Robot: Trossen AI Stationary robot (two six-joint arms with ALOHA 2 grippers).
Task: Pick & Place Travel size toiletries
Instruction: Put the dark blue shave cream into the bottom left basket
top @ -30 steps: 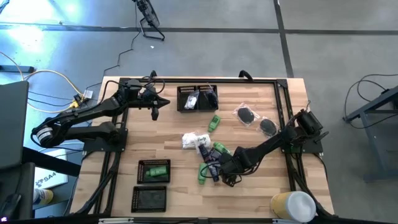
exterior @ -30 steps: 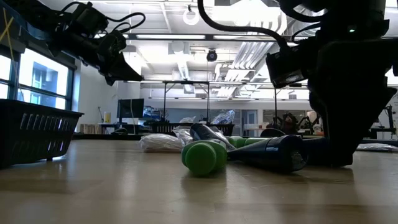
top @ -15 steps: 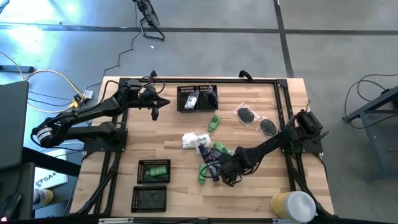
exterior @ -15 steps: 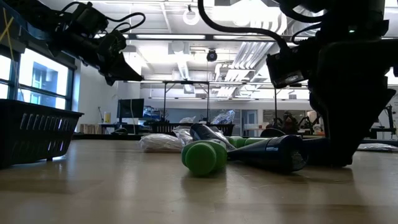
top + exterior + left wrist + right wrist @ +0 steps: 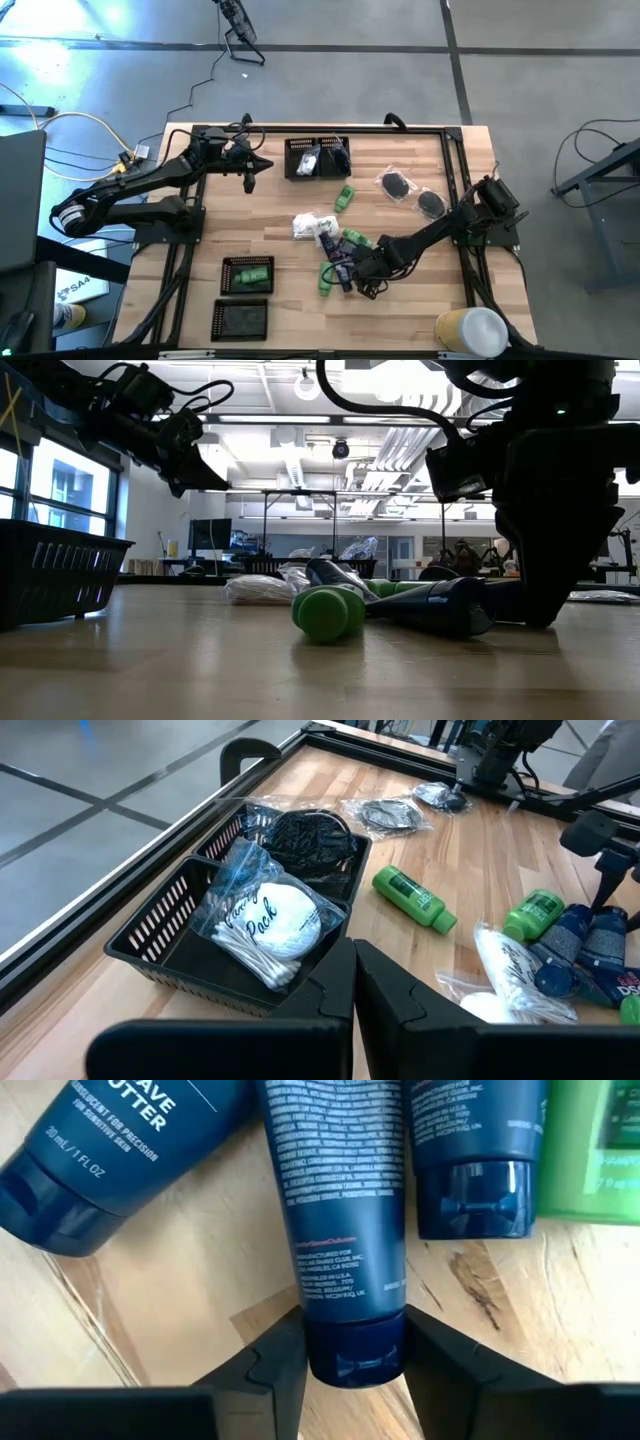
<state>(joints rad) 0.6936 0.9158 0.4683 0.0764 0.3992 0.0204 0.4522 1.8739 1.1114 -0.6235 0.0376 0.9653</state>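
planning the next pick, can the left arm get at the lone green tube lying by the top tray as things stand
Probably yes: the green tube lies alone on bare wood beside the tray, nothing on it. The left end effector hovers shut left of that tray and must open first.

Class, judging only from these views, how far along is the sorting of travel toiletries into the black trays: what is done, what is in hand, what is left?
Done: a cotton-swab packet lies in the far tray, and a green tube in a near tray.
In hand: the right gripper is down around a navy tube, its fingers at the cap.
Left: other tubes and packets in the pile, two bagged dark pieces. The left gripper waits shut.
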